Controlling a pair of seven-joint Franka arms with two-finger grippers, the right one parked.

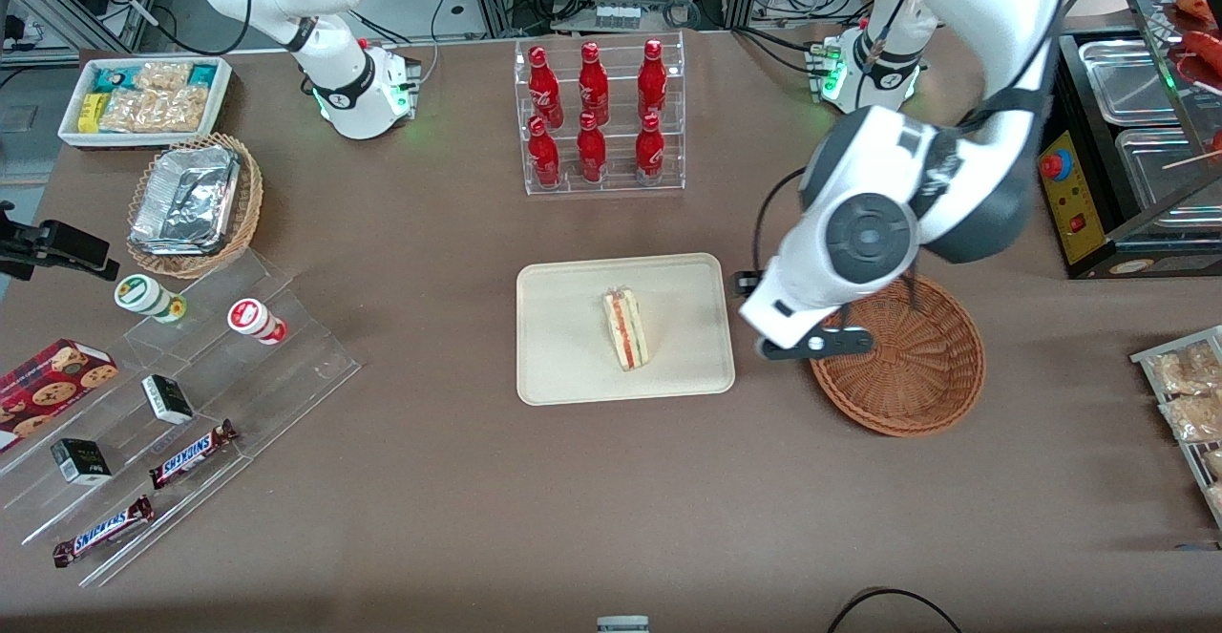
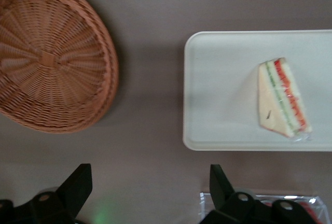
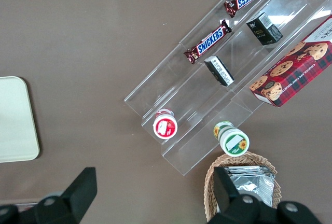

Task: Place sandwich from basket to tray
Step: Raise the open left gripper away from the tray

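Brown cloth covers the table (image 1: 458, 480), and on it we see several containers. Our basket (image 1: 907, 366) of reddish wicker holds nothing that we can see. Just beside it, toward the parked arm's end, lies the cream tray (image 1: 573, 366), and the sandwich (image 1: 626, 328) rests on it near the middle, with its red filling edge turned up. Farther from the front camera stands a clear rack (image 1: 603, 117) with six red bottles (image 1: 592, 89). Toward the parked arm's end, a white bin (image 1: 67, 127) holds snack packets, and a lighter wicker basket (image 1: 243, 222) holds foil containers.

Our gripper (image 1: 816, 344) hangs above the table at the rim of the basket that is nearest to the tray. In the wrist view its fingers (image 2: 78, 182) stand wide apart and hold nothing. The sandwich (image 2: 282, 99) is well apart from the gripper, on the tray (image 2: 218, 79), and the basket (image 2: 52, 58) lies beside.
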